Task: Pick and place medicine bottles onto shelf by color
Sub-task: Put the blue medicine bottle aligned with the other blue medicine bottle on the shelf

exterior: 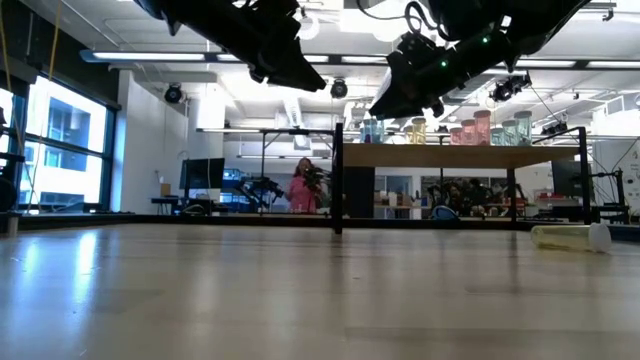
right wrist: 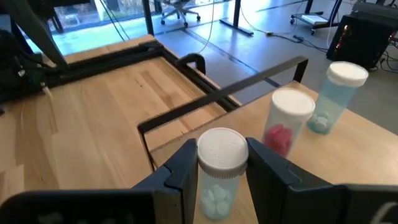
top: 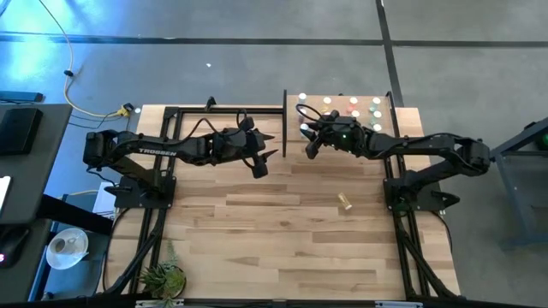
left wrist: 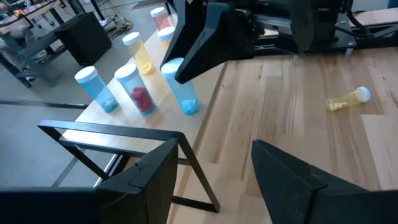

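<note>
Shelf (top: 360,128): pale board with black uprights at far end of surface (top: 282,231), carries white-capped bottles standing upright; blue, yellow, red and green bodies, small pills visible inside.

Right tool (right wrist: 221,171): over near-left corner of shelf, fingers clamped on both sides of blue bottle (right wrist: 219,171), white cap just above fingertips. Red-pill bottle (right wrist: 287,121) and another blue bottle (right wrist: 336,96) stand just beside it.

Left tool (left wrist: 211,165): fingers spread, empty, hovers above surface beside shelf.

Yellow bottle (top: 345,202): lies on its side on surface, well apart from shelf.
</note>
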You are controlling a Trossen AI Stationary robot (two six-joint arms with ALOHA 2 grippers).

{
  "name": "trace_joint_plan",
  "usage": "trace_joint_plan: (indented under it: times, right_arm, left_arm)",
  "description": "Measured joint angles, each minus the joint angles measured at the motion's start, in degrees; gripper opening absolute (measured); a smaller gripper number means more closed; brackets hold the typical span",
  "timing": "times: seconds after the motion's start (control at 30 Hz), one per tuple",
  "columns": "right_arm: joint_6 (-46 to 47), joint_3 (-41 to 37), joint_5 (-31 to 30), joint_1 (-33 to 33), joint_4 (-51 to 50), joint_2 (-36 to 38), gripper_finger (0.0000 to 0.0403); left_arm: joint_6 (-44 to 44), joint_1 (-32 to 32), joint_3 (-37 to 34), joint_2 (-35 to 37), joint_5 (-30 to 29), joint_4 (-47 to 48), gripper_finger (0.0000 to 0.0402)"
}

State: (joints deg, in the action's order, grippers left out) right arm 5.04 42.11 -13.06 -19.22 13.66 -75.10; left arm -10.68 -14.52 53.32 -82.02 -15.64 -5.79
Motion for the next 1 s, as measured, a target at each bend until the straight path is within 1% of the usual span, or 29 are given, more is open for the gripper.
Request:
trace_joint_plan:
  times: [0.37,0.43,0.7,1.0]
  right_arm:
    - [-1.9,0.0,0.0,0.0,-0.1,0.0,0.0098]
    - [-2.7,0.0,0.0,0.0,-0.1,0.0,0.0103]
    - [-2.5,0.0,0.0,0.0,0.0,0.0,0.0148]
    - [-4.0,0.0,-0.9,0.0,1.0,0.0,0.0153]
  left_arm:
    - [0.0,0.0,0.0,0.0,0.0,0.0,0.0193]
    - [0.0,0.0,0.0,0.0,0.0,0.0,0.0193]
    - [0.0,0.0,0.0,0.0,0.0,0.0,0.0193]
    - [0.0,0.0,0.0,0.0,0.0,0.0,0.0193]
